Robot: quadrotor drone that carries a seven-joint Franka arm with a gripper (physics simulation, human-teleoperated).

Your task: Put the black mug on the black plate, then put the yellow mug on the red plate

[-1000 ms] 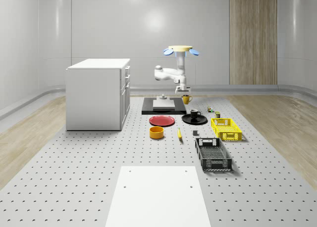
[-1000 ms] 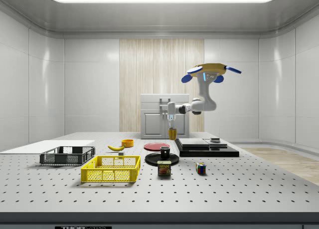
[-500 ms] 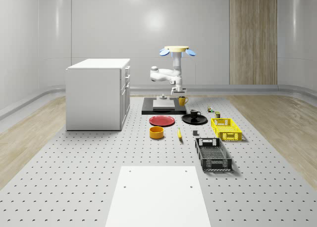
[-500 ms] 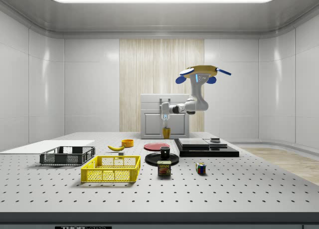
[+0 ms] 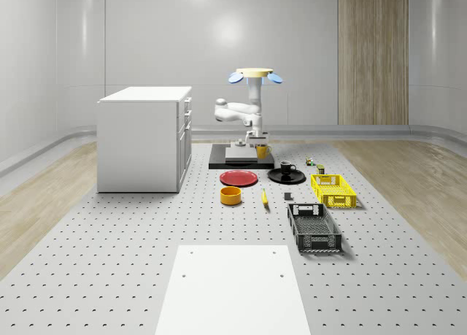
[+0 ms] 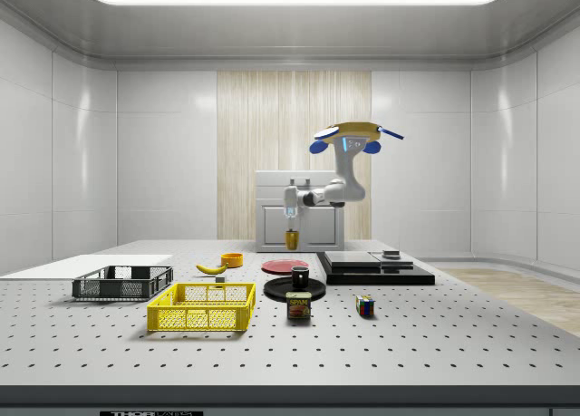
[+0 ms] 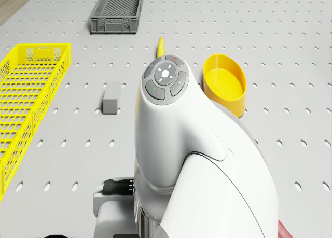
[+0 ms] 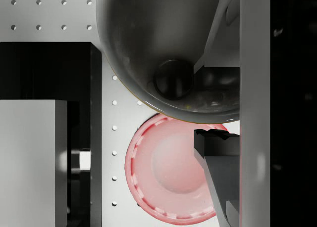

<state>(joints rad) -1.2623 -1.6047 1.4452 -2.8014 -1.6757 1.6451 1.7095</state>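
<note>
Yellow mug hangs pinched in the pincer under the hovering drone's bent arm.

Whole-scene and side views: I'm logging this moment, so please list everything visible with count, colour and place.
yellow mug: 1, yellow, held in the air near the red plate
black mug: 1, black, on the black plate
black plate: 1, black, beside the red plate
red plate: 1, red, on the table
bowl: 1, yellow-orange, in front of the red plate
banana: 1, yellow, near the bowl
yellow basket: 1, yellow
dark basket: 1, dark grey
can: 1, near the yellow basket
cube: 1, multicoloured
cabinet: 1, white
drone: 1, hovering
hand: 1, gripping the yellow mug
</note>
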